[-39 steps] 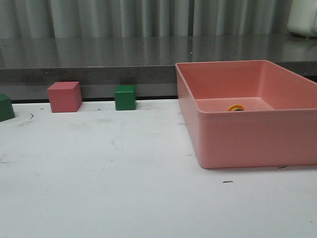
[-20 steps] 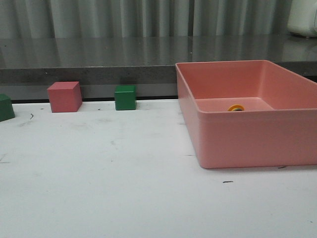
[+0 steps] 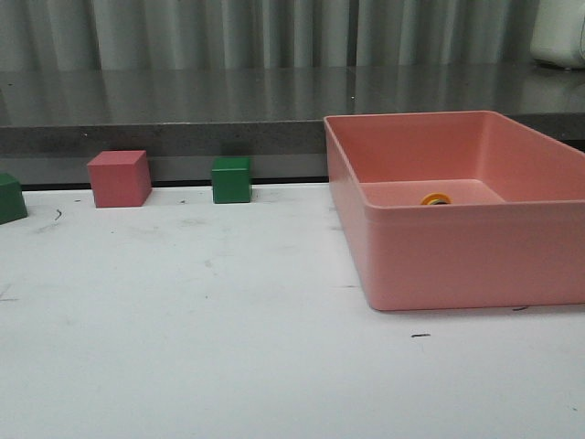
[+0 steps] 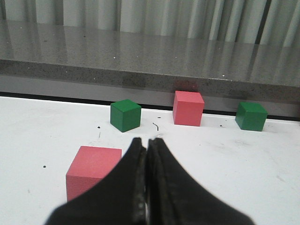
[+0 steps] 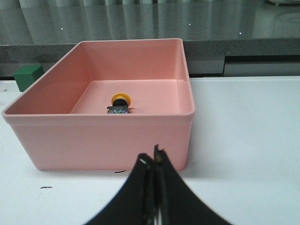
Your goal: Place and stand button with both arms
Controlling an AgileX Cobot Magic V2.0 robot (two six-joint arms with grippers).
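The button (image 5: 120, 103) lies on its side inside the pink bin (image 5: 108, 140), its yellow cap facing the far wall. In the front view only the yellow cap (image 3: 435, 198) shows above the bin's near wall (image 3: 466, 256). My right gripper (image 5: 151, 157) is shut and empty, in front of the bin's near wall, apart from the button. My left gripper (image 4: 146, 141) is shut and empty, low over the white table, next to a pink cube (image 4: 93, 169). Neither arm shows in the front view.
Pink cube (image 3: 119, 178) and green cube (image 3: 231, 179) stand at the table's back edge, another green cube (image 3: 10, 198) at the far left. The left wrist view shows two green cubes (image 4: 125, 115) (image 4: 251, 116) and two pink cubes (image 4: 188, 108). A grey ledge (image 3: 183, 110) runs behind.
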